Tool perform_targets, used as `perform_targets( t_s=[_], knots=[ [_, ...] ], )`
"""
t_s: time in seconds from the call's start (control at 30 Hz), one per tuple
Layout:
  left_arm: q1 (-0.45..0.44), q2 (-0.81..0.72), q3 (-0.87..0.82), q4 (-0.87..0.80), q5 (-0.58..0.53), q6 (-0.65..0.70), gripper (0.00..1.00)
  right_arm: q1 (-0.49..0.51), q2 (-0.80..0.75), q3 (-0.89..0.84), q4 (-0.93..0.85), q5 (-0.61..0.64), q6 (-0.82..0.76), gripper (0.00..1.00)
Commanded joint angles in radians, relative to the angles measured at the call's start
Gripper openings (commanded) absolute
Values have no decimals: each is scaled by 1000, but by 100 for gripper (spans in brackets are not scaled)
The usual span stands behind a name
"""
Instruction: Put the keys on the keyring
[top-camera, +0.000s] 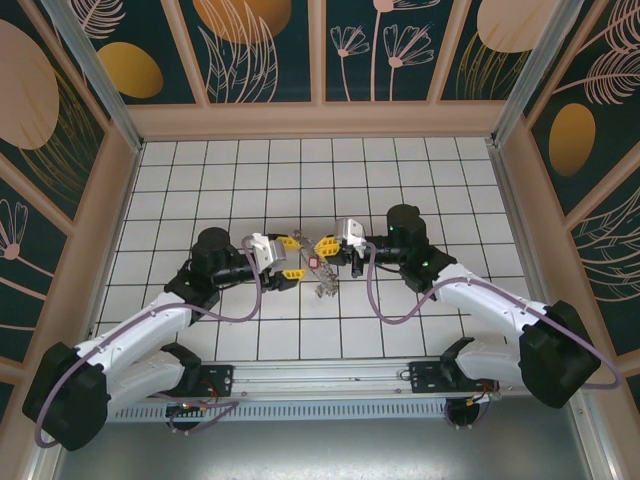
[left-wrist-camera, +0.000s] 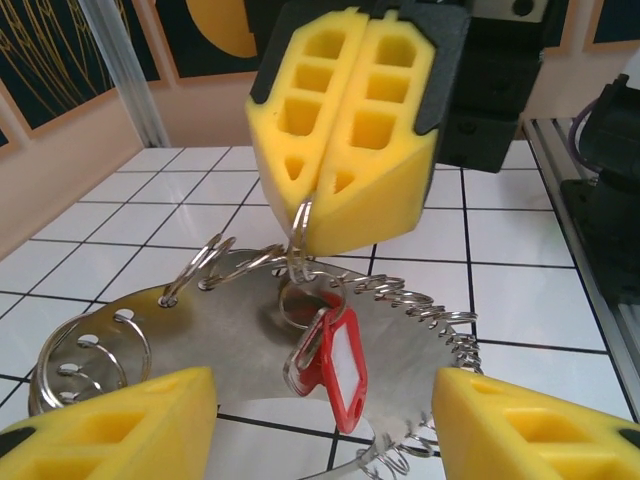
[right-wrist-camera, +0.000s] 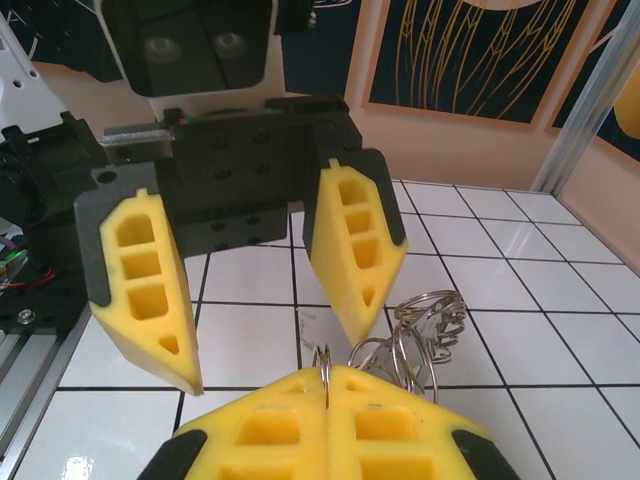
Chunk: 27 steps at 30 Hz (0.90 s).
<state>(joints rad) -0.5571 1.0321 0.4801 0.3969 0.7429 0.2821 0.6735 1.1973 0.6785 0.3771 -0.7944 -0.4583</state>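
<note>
The keyring (left-wrist-camera: 215, 335) is a flat silvery hoop fringed with small split rings, held tilted well above the tiles. My right gripper (left-wrist-camera: 312, 222) reaches in from the side, nearly level, shut on one thin split ring (right-wrist-camera: 325, 362) at the hoop's edge. A key with a red plastic tag (left-wrist-camera: 340, 365) hangs from a small ring just under those fingers. My left gripper (left-wrist-camera: 322, 400) is open, one yellow pad on each side of the red tag and touching neither it nor the hoop. In the top view the grippers meet at mid-table, left gripper (top-camera: 290, 262), right gripper (top-camera: 328, 247), over the keyring (top-camera: 325, 283).
White tiled floor (top-camera: 300, 180) with free room all round the two grippers. Patterned walls close the cell on three sides. The left gripper (right-wrist-camera: 278, 350) stands close in front of the right wrist camera, and more split rings (right-wrist-camera: 428, 320) lie just right of the pinched one.
</note>
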Motion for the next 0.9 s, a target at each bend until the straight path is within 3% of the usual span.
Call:
perform_targets(
  t_s=[0.0,0.37,0.63,0.77,0.87],
  knots=[
    [-9,33,-7,124,0,-71,59,16,-16,45,41,9,-2,0],
    [-38,113,22,128,-34,-60,57,43,-12,33,104,105,44,0],
    [-38,141,52,89,0,-6,32,44,-8,38,97,107,37,0],
    [-41,144,61,92,7,1,30,46,-9,35,86,117,30,0],
    [-41,148,68,93,15,5,35,46,-10,32,85,121,29,0]
  ],
)
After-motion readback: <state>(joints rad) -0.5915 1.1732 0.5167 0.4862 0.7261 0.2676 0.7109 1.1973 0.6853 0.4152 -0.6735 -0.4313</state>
